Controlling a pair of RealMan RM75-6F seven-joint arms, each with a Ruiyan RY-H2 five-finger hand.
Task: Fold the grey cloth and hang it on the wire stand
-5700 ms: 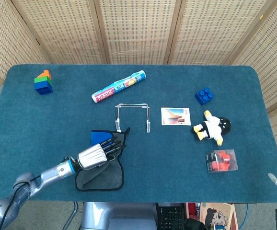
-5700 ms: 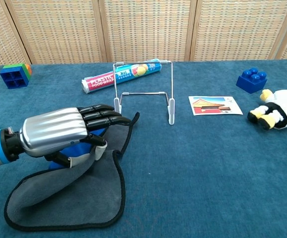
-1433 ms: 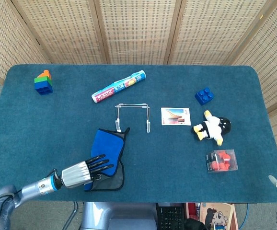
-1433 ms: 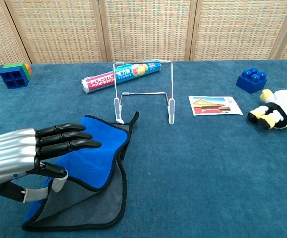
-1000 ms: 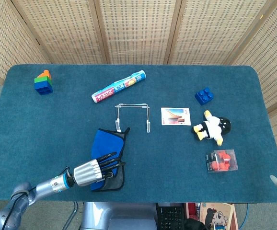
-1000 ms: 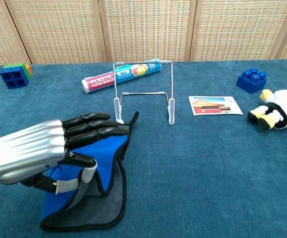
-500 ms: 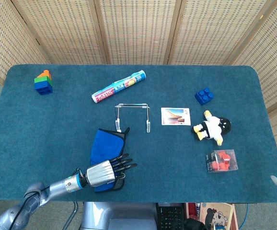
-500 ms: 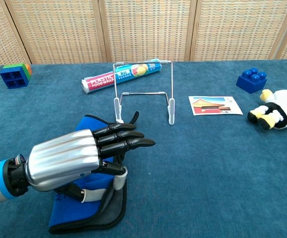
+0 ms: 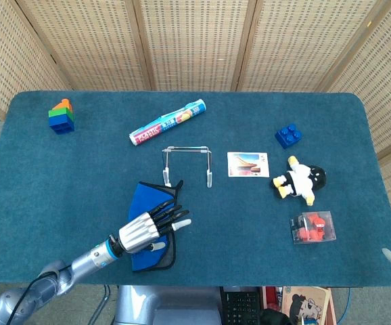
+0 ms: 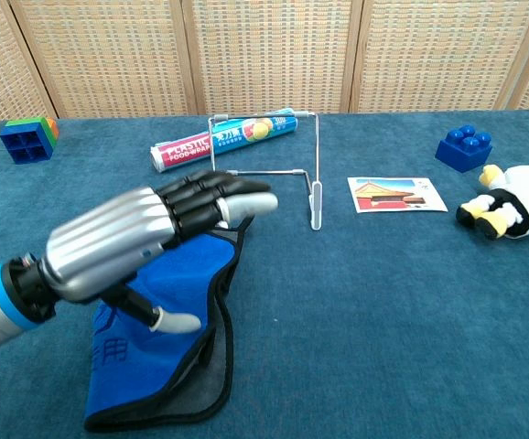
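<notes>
Lifted since half a second ago, the silver-and-black left hand (image 10: 145,233) now hovers above the folded grey cloth with blue inner face (image 10: 159,347), its fingers (image 10: 211,197) stretched apart toward the stand and holding nothing. That cloth lies flat on the blue-carpeted bench (image 9: 249,223), blue side up with a grey edge showing at its near end, its far corner just beside the left foot of the thin wire stand (image 9: 186,162). Further right lie a picture card (image 9: 247,164) and a black-and-white plush toy (image 9: 300,180); the right hand is only just in sight.
</notes>
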